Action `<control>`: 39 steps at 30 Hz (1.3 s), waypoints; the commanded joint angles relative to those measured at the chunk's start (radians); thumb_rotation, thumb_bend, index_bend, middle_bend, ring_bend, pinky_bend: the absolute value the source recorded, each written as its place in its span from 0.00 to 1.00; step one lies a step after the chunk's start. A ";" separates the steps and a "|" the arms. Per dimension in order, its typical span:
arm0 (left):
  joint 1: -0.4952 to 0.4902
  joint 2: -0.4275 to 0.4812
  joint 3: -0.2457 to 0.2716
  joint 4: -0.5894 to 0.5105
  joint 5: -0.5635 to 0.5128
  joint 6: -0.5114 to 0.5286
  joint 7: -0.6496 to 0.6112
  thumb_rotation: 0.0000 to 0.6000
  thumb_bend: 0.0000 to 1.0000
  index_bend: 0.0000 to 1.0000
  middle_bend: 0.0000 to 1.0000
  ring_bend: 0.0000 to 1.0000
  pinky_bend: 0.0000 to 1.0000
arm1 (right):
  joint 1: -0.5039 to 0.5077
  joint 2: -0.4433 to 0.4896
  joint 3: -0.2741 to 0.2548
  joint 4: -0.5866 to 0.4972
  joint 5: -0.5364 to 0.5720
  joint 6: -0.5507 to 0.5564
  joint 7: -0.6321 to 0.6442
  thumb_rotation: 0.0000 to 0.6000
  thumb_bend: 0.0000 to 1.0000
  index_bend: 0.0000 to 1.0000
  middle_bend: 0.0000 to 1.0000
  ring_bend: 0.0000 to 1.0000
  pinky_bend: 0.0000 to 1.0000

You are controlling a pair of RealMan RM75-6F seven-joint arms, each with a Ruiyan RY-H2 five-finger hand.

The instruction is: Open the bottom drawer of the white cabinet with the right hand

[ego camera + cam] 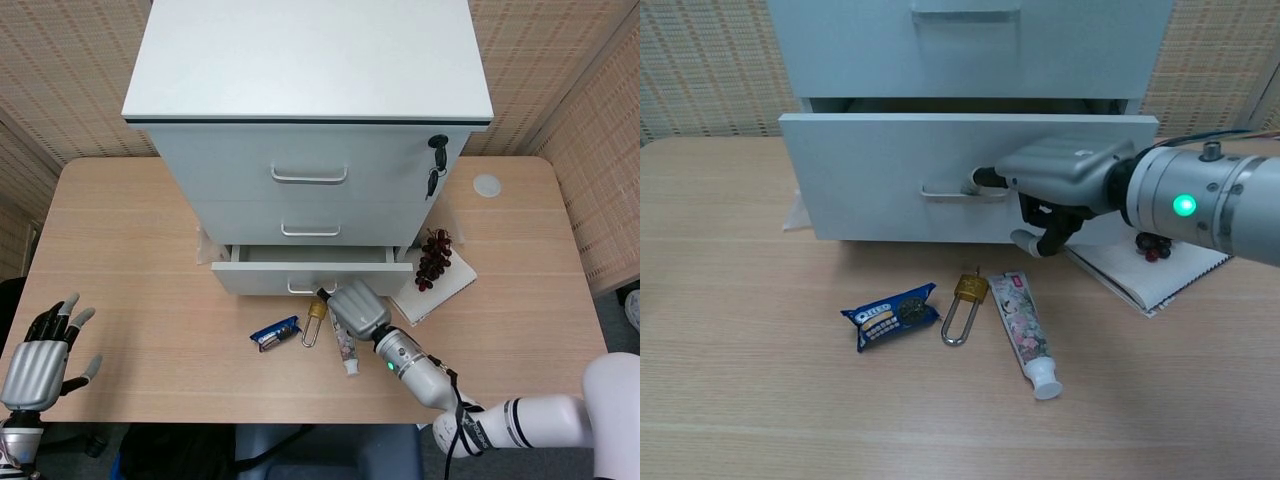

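Observation:
The white cabinet (pixel 310 110) stands at the back of the table, and its bottom drawer (pixel 265 277) (pixel 880 175) is pulled partly out. My right hand (pixel 358 307) (pixel 1060 180) hooks its fingers around the drawer's metal handle (pixel 945 191) and holds it. The inside of the drawer shows only as a narrow dark gap. My left hand (pixel 35 357) hovers at the near left edge of the table, fingers spread, holding nothing.
In front of the drawer lie a blue snack packet (pixel 888 314), a brass padlock (pixel 965 300) and a toothpaste tube (pixel 1025 330). Grapes (pixel 434 257) sit on a notebook (pixel 440 285) to the right. A white lid (pixel 487 185) lies at the back right.

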 commanded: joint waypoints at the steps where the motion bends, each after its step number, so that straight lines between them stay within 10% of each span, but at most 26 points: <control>1: 0.001 0.000 0.001 0.000 0.001 0.002 0.001 1.00 0.31 0.17 0.04 0.07 0.13 | -0.001 0.008 -0.013 -0.022 -0.006 0.011 -0.011 1.00 0.47 0.11 0.92 0.98 0.97; 39: 0.009 -0.006 0.011 0.000 0.017 0.013 0.001 1.00 0.31 0.17 0.04 0.07 0.13 | -0.062 0.063 -0.164 -0.272 -0.174 0.091 -0.098 1.00 0.47 0.11 0.92 0.98 0.97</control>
